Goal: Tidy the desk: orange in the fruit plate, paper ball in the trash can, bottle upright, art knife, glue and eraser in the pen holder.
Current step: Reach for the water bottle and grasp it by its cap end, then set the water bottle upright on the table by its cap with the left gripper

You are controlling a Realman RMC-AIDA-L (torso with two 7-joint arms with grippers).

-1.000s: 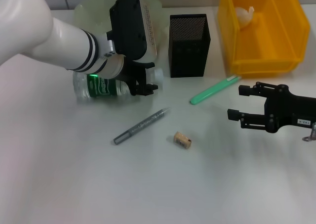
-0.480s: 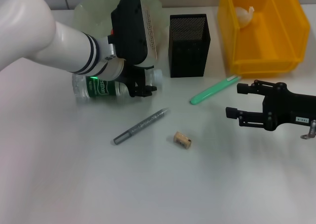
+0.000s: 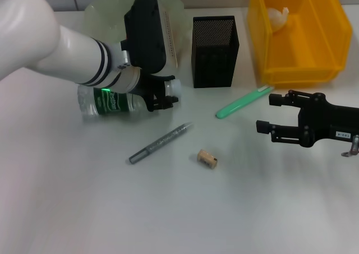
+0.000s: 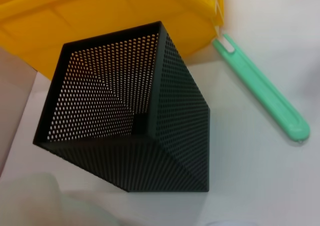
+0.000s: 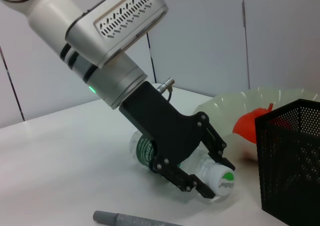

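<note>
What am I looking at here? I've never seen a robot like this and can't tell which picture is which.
It is a two-armed robot tidying a desk. One picture looks down from its head; the other two come from cameras on its wrists. The left gripper is closed around a bottle lying on its side. The right gripper hovers open, holding nothing. On the table lie a green knife, a grey pen-like stick and an eraser. Behind stand the pen holder, the trash can and the fruit plate with the orange.
</note>
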